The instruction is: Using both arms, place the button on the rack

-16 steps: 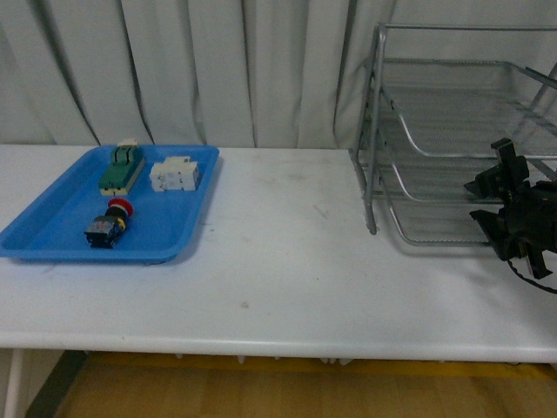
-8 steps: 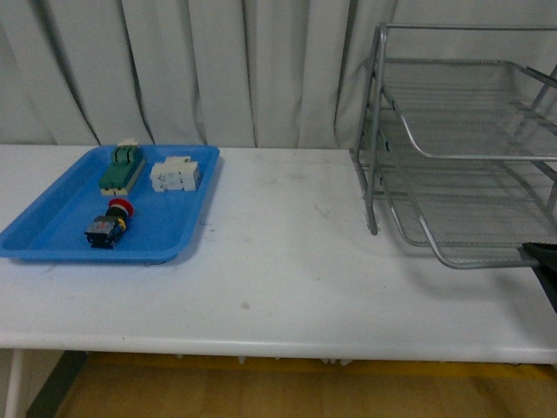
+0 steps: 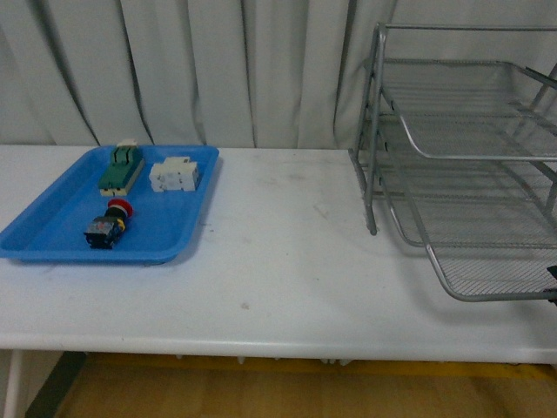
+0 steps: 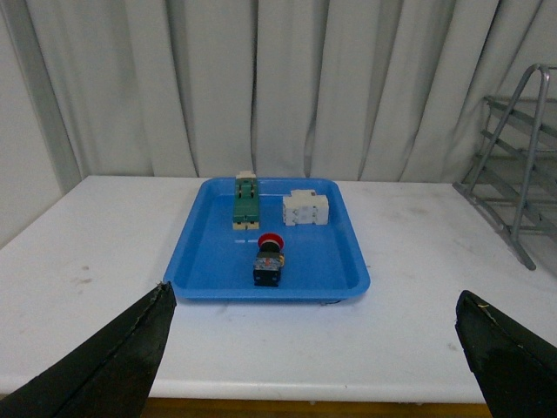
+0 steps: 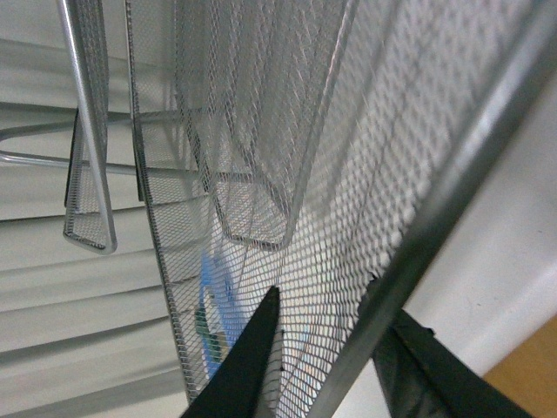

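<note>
The button [image 3: 109, 225], with a red cap and a black-and-blue body, lies on its side in the blue tray [image 3: 52, 235] at the table's left. In the left wrist view the button [image 4: 270, 259] is ahead of my left gripper [image 4: 313, 296], which is open and well short of the tray with nothing in it. The silver wire rack [image 3: 461, 131] stands at the right, its lowest tray [image 3: 496, 270] drawn out toward the table's front. My right gripper [image 5: 326, 300] is partly open at that tray's front rim, with mesh [image 5: 287, 131] filling its view. Only a dark sliver of that gripper [image 3: 553, 292] shows in the front view.
A green-topped block [image 3: 121, 168] and a white terminal block [image 3: 175, 174] sit at the back of the blue tray. White curtains hang behind the table. The rack's rod frame [image 4: 513, 165] shows at the right in the left wrist view.
The rack's lowest tray has slid out toward the table's front edge. My right gripper has moved with it, almost out of the front view. The button has not moved.
</note>
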`<state>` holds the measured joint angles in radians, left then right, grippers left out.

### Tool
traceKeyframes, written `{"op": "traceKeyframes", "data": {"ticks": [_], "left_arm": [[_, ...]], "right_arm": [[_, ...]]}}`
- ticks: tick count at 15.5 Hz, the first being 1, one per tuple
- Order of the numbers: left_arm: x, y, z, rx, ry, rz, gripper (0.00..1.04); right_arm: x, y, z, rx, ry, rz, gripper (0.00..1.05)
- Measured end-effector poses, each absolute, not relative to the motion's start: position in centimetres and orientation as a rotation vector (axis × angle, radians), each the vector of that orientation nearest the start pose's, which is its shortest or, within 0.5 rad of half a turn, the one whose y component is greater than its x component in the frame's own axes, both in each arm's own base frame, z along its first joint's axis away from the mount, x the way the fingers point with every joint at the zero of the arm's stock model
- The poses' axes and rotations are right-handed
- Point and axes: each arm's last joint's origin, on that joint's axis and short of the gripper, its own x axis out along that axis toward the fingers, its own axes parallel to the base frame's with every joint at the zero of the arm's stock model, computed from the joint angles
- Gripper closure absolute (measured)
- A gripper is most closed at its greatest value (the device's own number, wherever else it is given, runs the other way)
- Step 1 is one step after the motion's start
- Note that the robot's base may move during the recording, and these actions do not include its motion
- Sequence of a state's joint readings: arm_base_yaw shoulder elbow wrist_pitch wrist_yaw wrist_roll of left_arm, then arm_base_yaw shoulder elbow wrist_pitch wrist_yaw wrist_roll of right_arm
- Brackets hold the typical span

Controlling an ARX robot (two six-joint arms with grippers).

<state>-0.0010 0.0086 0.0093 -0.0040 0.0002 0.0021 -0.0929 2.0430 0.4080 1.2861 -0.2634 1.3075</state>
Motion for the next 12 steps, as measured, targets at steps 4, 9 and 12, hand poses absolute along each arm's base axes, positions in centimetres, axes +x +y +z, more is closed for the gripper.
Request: {"op": "traceKeyframes", "data": {"ticks": [4, 9, 12], "left_arm": [[9.8, 0.0, 16.6, 0.002, 0.003, -0.001, 0.07], [9.8, 0.0, 16.6, 0.002, 0.003, -0.001, 0.07], [9.8, 0.0, 16.6, 0.002, 0.002, -0.002, 0.07]], "right_arm": [[25.8, -2.0, 7.0, 1.295, 0.389, -0.050, 0.32], [20.0, -1.3, 9.8, 1.124, 0.470, 0.005, 0.06], [18.2, 0.1, 10.0, 0.556, 0.270, -0.027, 0.32]]}}
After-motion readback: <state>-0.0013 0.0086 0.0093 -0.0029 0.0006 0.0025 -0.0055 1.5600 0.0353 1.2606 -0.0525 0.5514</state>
